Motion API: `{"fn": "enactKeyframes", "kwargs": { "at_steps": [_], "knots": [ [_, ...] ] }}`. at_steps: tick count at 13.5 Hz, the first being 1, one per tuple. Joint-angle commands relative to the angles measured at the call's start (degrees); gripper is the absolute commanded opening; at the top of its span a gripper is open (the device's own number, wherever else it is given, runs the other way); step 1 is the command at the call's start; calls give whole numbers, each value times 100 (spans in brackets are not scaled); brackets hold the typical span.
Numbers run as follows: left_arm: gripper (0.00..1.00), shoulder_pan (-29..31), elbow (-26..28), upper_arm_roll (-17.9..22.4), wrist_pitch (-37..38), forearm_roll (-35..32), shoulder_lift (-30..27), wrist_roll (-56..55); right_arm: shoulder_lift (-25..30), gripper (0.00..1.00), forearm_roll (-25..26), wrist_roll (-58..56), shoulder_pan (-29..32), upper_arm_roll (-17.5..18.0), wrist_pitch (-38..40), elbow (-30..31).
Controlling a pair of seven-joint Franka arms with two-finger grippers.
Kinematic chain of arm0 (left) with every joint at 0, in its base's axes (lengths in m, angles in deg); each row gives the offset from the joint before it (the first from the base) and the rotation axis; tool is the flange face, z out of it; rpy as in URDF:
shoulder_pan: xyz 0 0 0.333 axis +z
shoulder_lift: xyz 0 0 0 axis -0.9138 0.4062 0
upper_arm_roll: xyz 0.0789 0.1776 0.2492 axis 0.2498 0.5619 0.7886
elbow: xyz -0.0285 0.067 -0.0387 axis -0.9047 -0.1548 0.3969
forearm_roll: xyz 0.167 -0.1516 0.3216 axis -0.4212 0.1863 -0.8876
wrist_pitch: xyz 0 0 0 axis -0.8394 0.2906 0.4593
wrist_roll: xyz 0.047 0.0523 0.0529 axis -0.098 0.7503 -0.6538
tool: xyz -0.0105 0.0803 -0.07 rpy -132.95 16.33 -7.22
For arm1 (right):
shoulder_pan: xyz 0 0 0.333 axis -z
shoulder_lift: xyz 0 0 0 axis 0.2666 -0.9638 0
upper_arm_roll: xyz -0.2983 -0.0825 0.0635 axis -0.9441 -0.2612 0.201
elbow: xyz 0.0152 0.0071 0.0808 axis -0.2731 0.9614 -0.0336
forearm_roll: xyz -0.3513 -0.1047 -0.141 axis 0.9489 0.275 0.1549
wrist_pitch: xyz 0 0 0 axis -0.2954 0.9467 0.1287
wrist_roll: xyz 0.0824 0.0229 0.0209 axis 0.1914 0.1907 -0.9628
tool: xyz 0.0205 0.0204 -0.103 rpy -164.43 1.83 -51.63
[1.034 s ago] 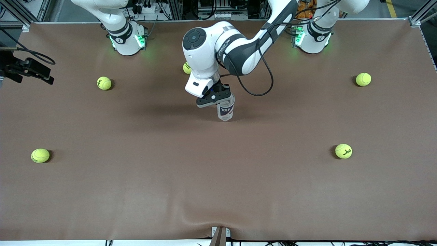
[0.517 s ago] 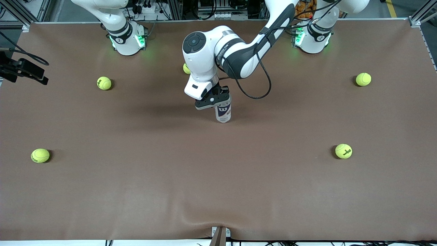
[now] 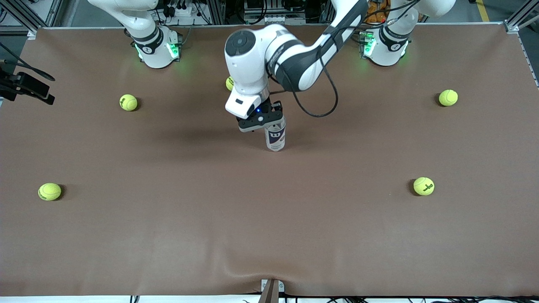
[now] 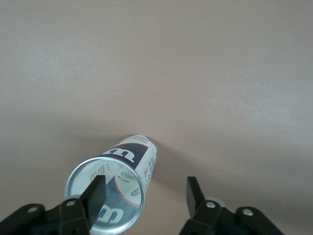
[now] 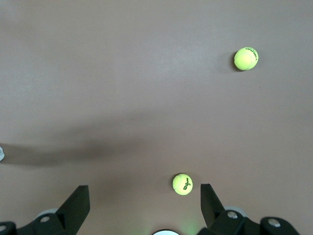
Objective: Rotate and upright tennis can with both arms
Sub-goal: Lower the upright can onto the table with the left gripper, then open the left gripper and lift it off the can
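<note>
Left gripper jaws opened off upright tennis can, lifting above it; right gripper stayed open, waiting.

A brown table with metal framing at its corners.

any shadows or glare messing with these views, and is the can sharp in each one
Front view: the tennis can is sharp, with the left arm's soft shadow on the table beside it. Left wrist view: the can's near rim is slightly soft under the left gripper. Right wrist view: a broad shadow, just a sliver of the can at the left edge; the right gripper waits.
</note>
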Motion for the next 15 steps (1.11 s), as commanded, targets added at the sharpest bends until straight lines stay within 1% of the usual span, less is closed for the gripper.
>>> {"fn": "enactKeyframes", "kwargs": {
  "at_steps": [1,3,6,7,8,10,13,15],
  "knots": [
    [100,136,64,-11,159,39,-452,-77,31,100,-89,52,-310,-308,39,-42],
    [100,311,64,-11,396,57,-672,-51,31,100,-89,52,-477,-466,39,-42],
    [100,742,64,-11,529,372,-962,-33,22,100,-97,43,-381,-458,39,-42],
    [100,1048,73,-11,538,530,-1129,-15,31,100,-97,43,-372,-467,39,-42],
    [100,1286,82,-37,590,645,-1209,176,31,100,-89,43,-372,-467,48,-42],
    [100,1515,82,7,827,602,-1297,825,40,100,-97,35,-381,-467,48,-42],
    [100,2209,82,-11,950,655,-1481,1757,40,100,-89,26,-372,-467,48,-42],
    [100,2613,91,-11,1091,620,-1526,2573,57,100,-89,26,-390,-458,39,-51]
  ]
}}
